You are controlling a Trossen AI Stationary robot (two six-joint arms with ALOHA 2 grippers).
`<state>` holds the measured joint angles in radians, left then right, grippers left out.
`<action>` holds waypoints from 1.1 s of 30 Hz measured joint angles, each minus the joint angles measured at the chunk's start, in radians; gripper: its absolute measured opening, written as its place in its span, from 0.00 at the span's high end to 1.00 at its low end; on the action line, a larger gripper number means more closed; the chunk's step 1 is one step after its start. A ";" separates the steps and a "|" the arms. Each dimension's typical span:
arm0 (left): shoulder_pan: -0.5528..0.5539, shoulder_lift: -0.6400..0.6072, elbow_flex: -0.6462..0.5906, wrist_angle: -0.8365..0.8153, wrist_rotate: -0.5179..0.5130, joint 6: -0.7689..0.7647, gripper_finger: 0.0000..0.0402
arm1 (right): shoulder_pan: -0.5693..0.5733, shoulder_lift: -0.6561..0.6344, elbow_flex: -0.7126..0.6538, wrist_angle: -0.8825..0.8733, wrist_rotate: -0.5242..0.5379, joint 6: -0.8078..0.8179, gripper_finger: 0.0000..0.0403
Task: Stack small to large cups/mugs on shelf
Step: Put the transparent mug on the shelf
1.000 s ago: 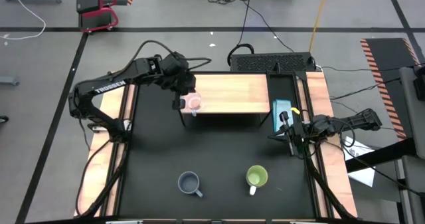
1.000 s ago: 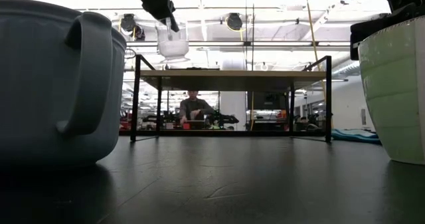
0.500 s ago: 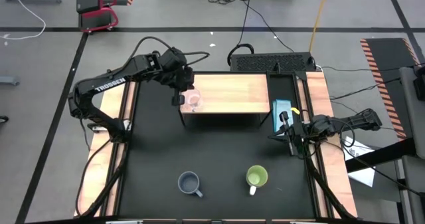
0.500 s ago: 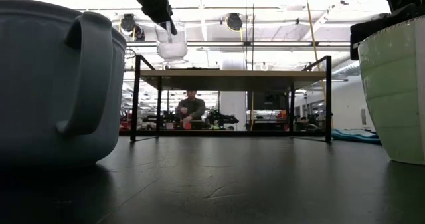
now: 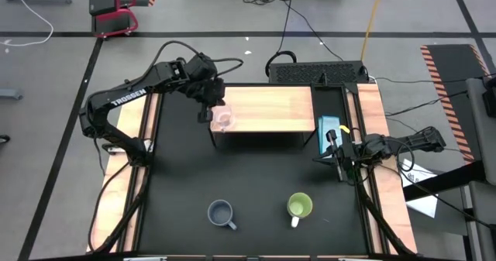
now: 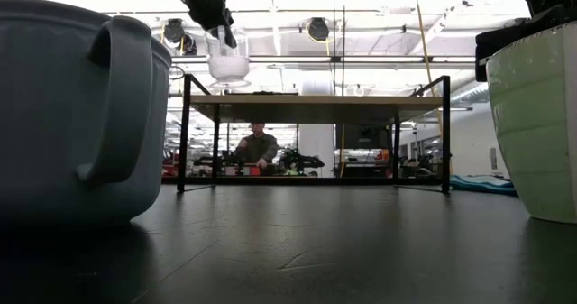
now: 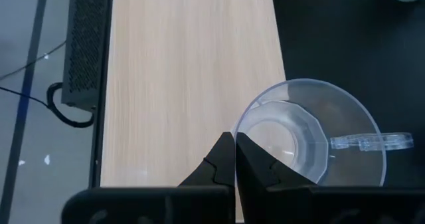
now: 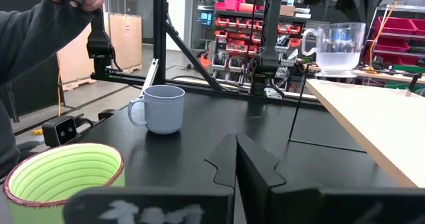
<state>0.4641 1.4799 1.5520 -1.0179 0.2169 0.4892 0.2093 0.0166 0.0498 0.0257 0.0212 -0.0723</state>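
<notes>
The small clear glass cup (image 5: 224, 119) (image 6: 227, 65) (image 7: 309, 134) hangs in my left gripper (image 5: 208, 108) (image 7: 236, 151) above the left end of the light-wood shelf (image 5: 271, 110) (image 6: 315, 108) (image 7: 186, 78). Near the table's near edge, the grey-blue mug (image 5: 221, 213) (image 8: 163, 108) and the lime-green mug (image 5: 299, 207) (image 8: 63, 174) stand upright on their bases on the black table top. My right gripper (image 5: 338, 157) (image 8: 236, 161) waits shut by the table's right side strip, touching nothing. My left gripper pinches the glass cup's rim (image 7: 244, 127) on the side opposite its handle (image 7: 372, 141), one finger inside the cup and one outside. The fingers come from above, pointing down. The cup is lifted clear over the shelf board and hangs about upright below the fingers.
A folded blue cloth (image 5: 329, 129) lies by the shelf's right end. Open black table top (image 5: 256, 172) lies between the shelf and the two mugs. Beyond the table, a person (image 6: 257, 146) sits at a bench, and a sleeve (image 8: 40, 44) shows in the right wrist view.
My left gripper has held the glass cup about in place over the shelf's left end, close to its near edge. The cup has stayed lifted and upright, and the gripper has stayed shut on it.
</notes>
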 joint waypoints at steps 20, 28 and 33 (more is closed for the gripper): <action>-0.004 0.013 -0.002 -0.027 -0.006 0.024 1.00 | 0.000 0.004 0.000 0.000 0.000 0.007 1.00; -0.004 0.013 -0.002 -0.028 -0.005 0.031 1.00 | 0.000 0.018 0.000 0.000 0.000 0.007 1.00; -0.004 0.013 -0.004 -0.028 -0.006 0.032 1.00 | 0.000 0.031 0.000 0.000 0.000 0.007 1.00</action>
<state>0.4606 1.4929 1.5482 -1.0456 0.2104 0.5211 0.2092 0.0475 0.0497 0.0257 0.0212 -0.0650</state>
